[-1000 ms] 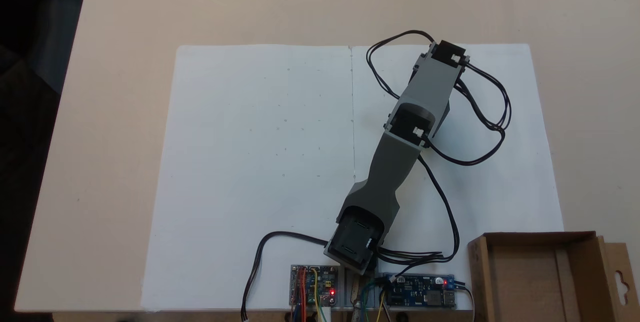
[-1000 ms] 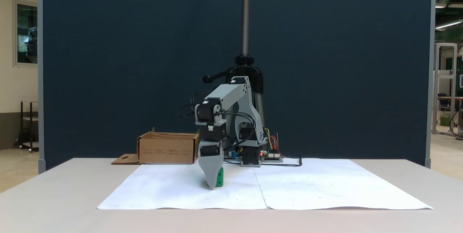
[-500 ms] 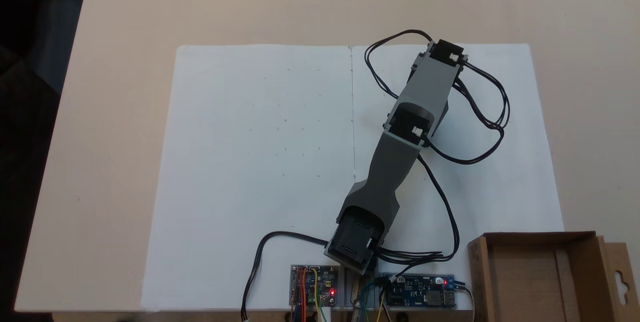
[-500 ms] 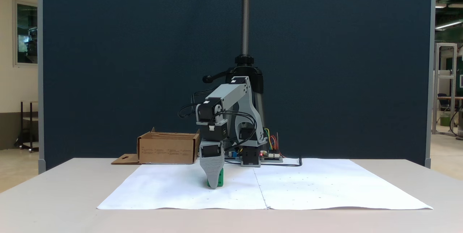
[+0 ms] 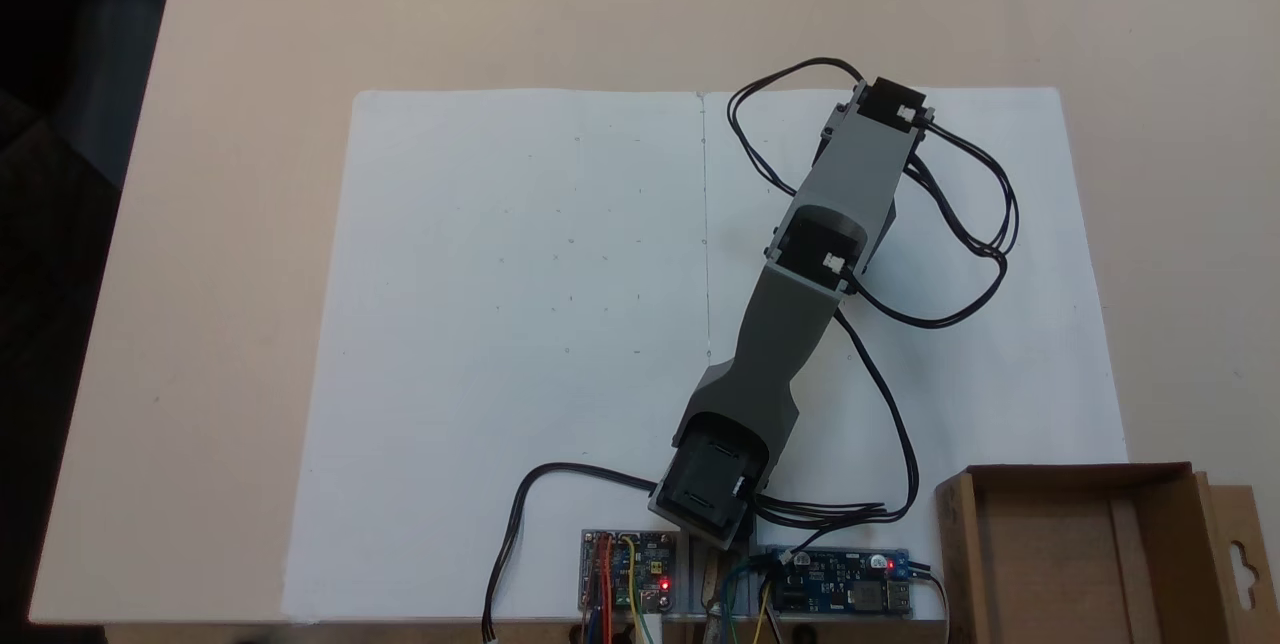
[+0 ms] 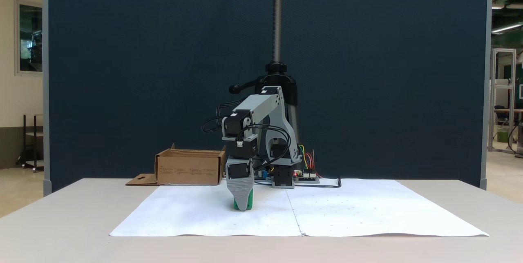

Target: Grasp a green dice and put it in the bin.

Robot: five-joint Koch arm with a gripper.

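Observation:
In a fixed view from the front, my gripper (image 6: pixel 243 207) points straight down onto the white paper. Its grey front jaw covers the middle of the green dice (image 6: pixel 250 202), so green shows only at both sides of the jaw. The second jaw lies behind the first, and I cannot tell if they are open or shut. The dice rests on the paper. From above, the grey arm (image 5: pixel 830 224) reaches out over the paper's right half. The bin is a brown cardboard box (image 5: pixel 955 544) at the lower right, seen from the front at the back left (image 6: pixel 190 169).
White paper sheets (image 5: pixel 520 324) cover the table's middle. Circuit boards (image 5: pixel 630 574) and coloured wires sit by the arm's base. Black cables (image 5: pixel 985 224) loop beside the arm. A dark blue screen (image 6: pixel 122 71) stands behind the table.
In the front view the gripper has shifted slightly right. Its jaw now sits in front of the dice, which earlier showed at the jaw's right side.

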